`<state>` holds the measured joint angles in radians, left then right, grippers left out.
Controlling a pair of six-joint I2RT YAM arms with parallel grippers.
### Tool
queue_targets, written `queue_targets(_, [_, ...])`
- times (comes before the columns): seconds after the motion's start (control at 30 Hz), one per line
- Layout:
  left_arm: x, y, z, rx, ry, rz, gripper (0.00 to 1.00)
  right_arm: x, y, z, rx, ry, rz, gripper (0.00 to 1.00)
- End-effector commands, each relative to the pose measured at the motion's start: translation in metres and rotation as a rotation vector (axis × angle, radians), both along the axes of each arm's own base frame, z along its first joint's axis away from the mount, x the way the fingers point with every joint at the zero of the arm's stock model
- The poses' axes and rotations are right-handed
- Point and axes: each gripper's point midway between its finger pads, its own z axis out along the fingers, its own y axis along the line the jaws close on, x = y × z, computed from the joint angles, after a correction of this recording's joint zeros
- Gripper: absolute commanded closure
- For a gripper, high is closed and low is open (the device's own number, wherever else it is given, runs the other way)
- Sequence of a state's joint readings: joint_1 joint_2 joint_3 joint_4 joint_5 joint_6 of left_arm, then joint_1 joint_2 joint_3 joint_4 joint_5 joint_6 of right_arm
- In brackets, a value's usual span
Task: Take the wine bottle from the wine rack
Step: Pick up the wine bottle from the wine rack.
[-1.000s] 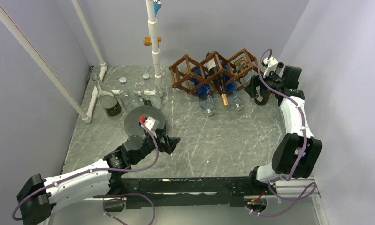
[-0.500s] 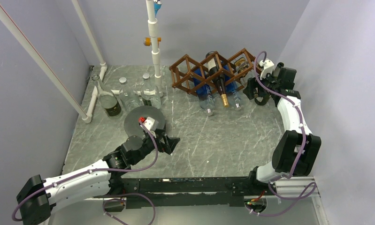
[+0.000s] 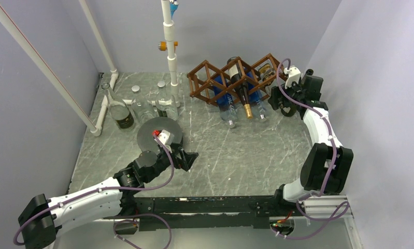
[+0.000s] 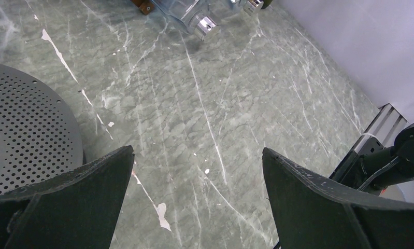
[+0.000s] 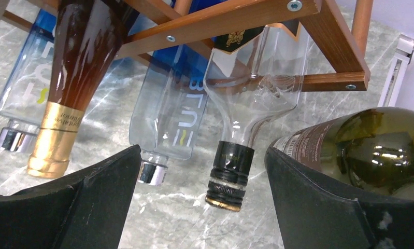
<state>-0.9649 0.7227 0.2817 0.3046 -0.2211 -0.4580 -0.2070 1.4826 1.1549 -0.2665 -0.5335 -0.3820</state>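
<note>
Fingers (image 5: 90,207) of the right end effector (image 5: 202,151) stand wide, seemingly clear of the wine bottle (image 5: 229,166).

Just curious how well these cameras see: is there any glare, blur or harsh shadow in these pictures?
Right wrist view: bright glare streaks on the green bottle and the amber bottle; the right gripper is dark, nearly without detail. Left wrist view: the marble table is sharp and evenly lit. Top view: soft, even light, no harsh shadows around the wine rack.
</note>
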Motion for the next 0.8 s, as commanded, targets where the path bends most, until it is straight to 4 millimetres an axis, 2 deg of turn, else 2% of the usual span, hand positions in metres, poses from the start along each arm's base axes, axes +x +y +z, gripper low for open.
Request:
queue_targets(0.0, [0.0,-0.004,0.015,-0.059,-0.025,-0.013,0.01,0.018,-0.005,0.0,-0.01,-0.038,-0.068,0.07])
queue_targets(0.37, [0.0,-0.001,0.014,-0.06,-0.026,-0.005,0.01,0.039,-0.015,-0.016,-0.031,-0.008,-0.171,0.09])
queue_targets(0.77, [0.001,-0.001,0.015,-0.056,-0.024,-0.005,0.01,0.056,-0.013,-0.028,-0.045,0.016,-0.173,0.11])
